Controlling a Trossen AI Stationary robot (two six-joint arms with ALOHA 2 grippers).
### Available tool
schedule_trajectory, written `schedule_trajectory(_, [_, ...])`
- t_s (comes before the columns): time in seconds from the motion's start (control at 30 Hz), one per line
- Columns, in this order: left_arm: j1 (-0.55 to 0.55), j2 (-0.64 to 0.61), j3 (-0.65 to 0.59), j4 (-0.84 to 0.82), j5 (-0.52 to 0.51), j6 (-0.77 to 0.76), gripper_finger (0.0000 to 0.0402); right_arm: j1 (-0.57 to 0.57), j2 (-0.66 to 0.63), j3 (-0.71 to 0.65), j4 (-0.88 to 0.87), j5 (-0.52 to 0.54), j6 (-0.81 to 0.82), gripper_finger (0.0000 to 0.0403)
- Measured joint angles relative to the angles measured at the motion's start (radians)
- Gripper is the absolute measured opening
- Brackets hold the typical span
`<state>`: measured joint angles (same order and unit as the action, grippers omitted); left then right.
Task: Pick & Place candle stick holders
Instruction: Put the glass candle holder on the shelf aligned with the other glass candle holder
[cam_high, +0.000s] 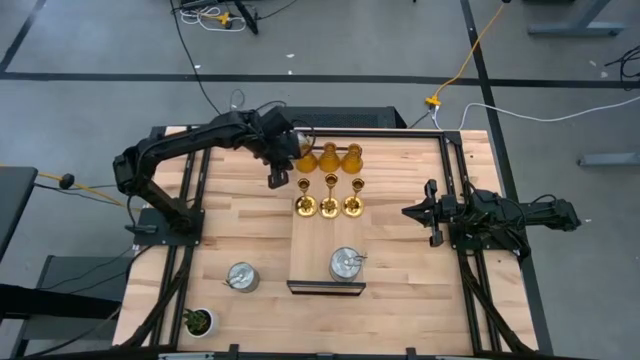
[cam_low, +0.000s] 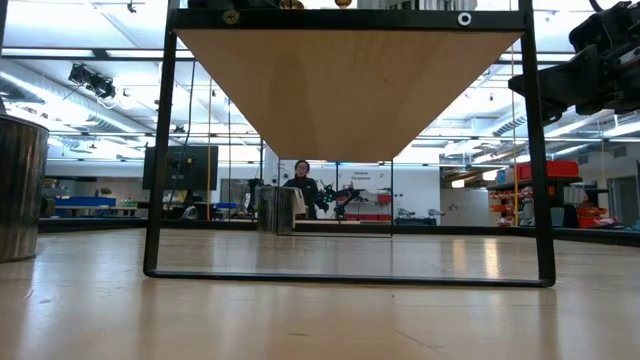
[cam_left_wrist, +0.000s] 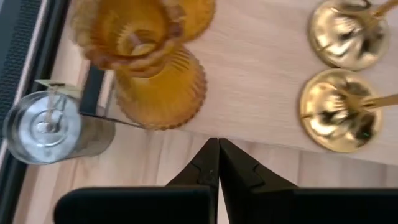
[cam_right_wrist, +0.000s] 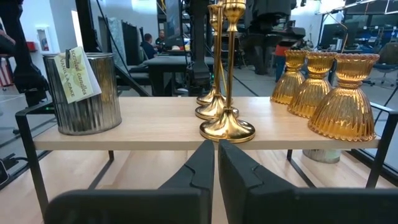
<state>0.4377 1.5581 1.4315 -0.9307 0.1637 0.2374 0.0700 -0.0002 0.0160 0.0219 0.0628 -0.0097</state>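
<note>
1. Silver holder (cam_high: 241, 278) stood on the table at the near left, close to the potted plant (cam_high: 198, 321); another silver holder (cam_high: 346, 264) sat on the raised shelf (cam_high: 310, 250).
2. Gold holders (cam_high: 329, 206) and amber holders (cam_high: 329, 158) stood in two rows at the shelf's far end.
3. Left gripper (cam_high: 277, 178), fingers pressed together and empty, hovered just left of the rows.
4. Right gripper (cam_high: 414, 212), also pressed together, waited at the right.
5. Judgement: spread the fingers before descending on the table holder, clear of the shelf frame.
</note>
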Motion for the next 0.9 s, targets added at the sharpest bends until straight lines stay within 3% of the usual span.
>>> schedule_trajectory(0.37, [0.001,-0.001,0.0,0.122,0.07,-0.013,0.001,0.0,0.0,0.0,0.0,0.0,0.0,0.0027])
schedule_trajectory(0.9, [0.008,0.02,0.0,0.205,0.067,-0.009,0.001,0.0,0.0,0.0,0.0,0.0,0.0,0.0027])
